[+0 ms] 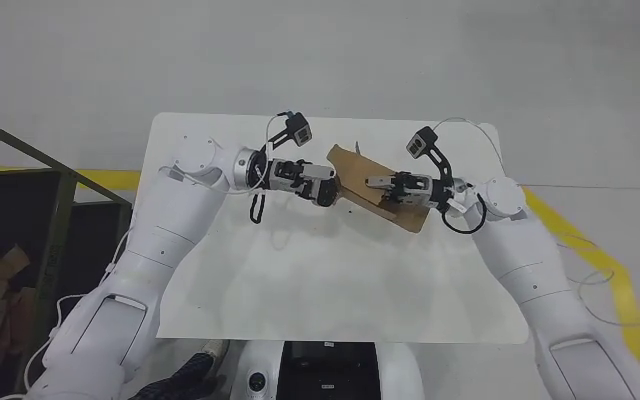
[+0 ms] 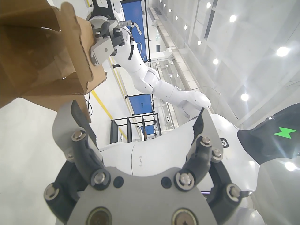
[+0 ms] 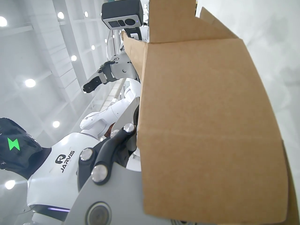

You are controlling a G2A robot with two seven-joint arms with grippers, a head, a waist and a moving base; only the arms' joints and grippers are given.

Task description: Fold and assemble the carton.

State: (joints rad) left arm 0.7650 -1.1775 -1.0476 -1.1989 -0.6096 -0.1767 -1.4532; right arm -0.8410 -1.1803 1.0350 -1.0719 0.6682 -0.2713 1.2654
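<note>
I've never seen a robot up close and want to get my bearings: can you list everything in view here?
carton: one, brown, partly folded, over the table's far middle.
table: one, white, in front of the robot.
floor line: yellow, on the grey floor, showing on both sides of the table.
metal frame: one, dark, on the floor off the table's left side.
left gripper: one, black fingers, open, beside the carton's edge.
right gripper: one, grey and black, shut on the carton.
</note>
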